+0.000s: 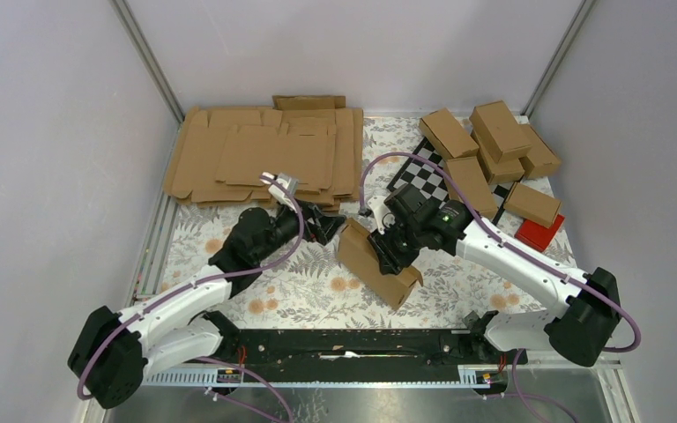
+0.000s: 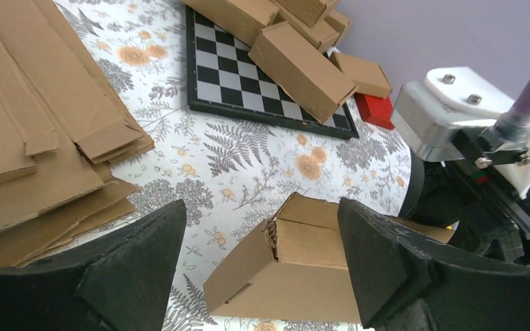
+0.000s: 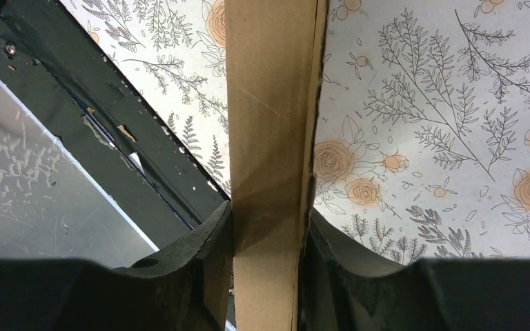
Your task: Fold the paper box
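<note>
Two fingers of my right gripper point(image 3: 266, 231) pinch the plain brown cardboard paper box point(image 3: 269, 124) across its narrow side, a grip shown clearly only in the right wrist view. Overhead, the box lies mid floral-printed surface point(image 1: 291, 295), long axis running far-left to near-right. My left gripper point(image 1: 324, 227) gapes wide just beside its far-left end.

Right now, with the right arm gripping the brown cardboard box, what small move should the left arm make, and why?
Probably ease the open left fingers forward onto the facing end of the plain brown cardboard box. The right fingers clamp its body, steadying it, and that end's flap looks not fully tucked.
</note>
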Robot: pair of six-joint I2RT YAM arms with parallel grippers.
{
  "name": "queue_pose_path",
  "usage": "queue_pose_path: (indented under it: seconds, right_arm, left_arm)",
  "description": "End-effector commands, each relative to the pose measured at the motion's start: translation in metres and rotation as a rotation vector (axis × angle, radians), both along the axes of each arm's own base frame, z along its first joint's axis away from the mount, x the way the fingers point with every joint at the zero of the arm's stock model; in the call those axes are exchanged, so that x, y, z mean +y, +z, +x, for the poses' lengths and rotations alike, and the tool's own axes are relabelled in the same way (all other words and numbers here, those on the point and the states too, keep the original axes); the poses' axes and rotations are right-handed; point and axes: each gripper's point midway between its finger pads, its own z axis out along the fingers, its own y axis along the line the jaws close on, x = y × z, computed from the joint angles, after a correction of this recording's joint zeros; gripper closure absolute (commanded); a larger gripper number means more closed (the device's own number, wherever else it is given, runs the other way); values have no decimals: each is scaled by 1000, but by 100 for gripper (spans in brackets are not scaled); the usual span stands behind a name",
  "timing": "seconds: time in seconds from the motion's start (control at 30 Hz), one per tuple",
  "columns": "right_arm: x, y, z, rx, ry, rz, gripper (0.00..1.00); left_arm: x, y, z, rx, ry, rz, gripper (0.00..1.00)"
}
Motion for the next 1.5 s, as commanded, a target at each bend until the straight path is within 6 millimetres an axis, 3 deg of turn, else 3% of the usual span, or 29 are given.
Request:
queue_pose_path:
  seconds: [0.0, 0.13, 0.33, 0.43, 0.7, 1.0, 1.23, 1.47]
  right_arm:
    - [5, 10, -4, 1, 28, 25, 61]
    - [2, 7, -3, 1, 31, 3, 61]
    - [1, 11, 3, -31, 12, 1, 61]
    - [4, 11, 3, -20, 14, 4, 61]
    - [3, 8, 2, -15, 19, -1, 61]
    - [2, 9, 2, -17, 11, -1, 60]
    - [3, 9, 2, -9, 10, 2, 60]
    - [5, 8, 1, -1, 14, 2, 60]
  left_arm:
    - [-16, 39, 0, -118, -91, -40, 17]
    - [-17, 39, 6, -133, -92, 11, 28]
    - [-18, 36, 15, -131, -96, 24, 34]
    - [-29, 34, 14, -125, -159, 22, 39]
    - [-35, 16, 19, -74, -182, 81, 52]
    - [-36, 1, -1, -75, -252, 96, 53]
    - [-40, -6, -1, -48, -271, 111, 66]
    - [-45, -8, -5, -38, -309, 118, 65]
